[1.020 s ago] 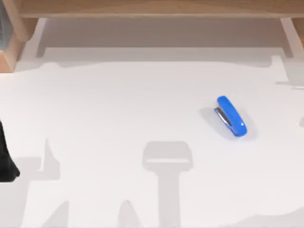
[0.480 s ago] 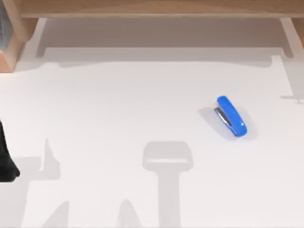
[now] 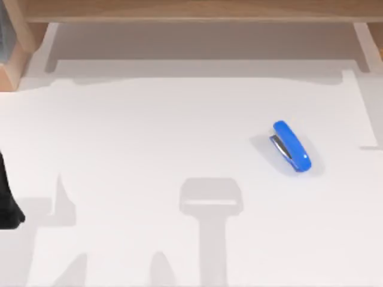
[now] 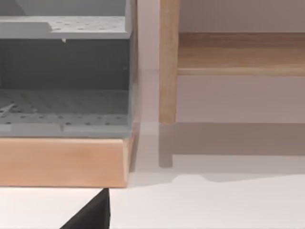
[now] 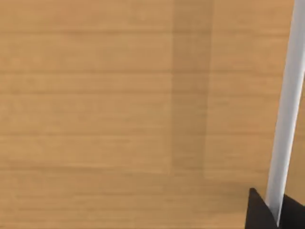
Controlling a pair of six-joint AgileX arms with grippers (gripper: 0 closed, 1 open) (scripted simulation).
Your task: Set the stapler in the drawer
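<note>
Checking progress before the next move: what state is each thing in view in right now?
Small bright blue stapler with a silver-grey metal strip: lying flat on the white table, right of centre, untouched, not in any drawer.
Left arm: at the table's left edge, away from the stapler.
Wooden unit with grey perforated shelves: standing at the table's far left.
Right gripper: facing a wooden panel.

Stapler (image 3: 291,147): glossy bright blue plastic-looking body, small highlight near one end; silver-grey metal strip along its side.
Counter (image 3: 149,137): smooth, matt white surface.
Shelf frame (image 3: 191,11), top of frame: light wood, faint straight grain, matt finish.
Tray (image 4: 64,102): matt grey, perforated with small holes, wood-edged base.
</note>
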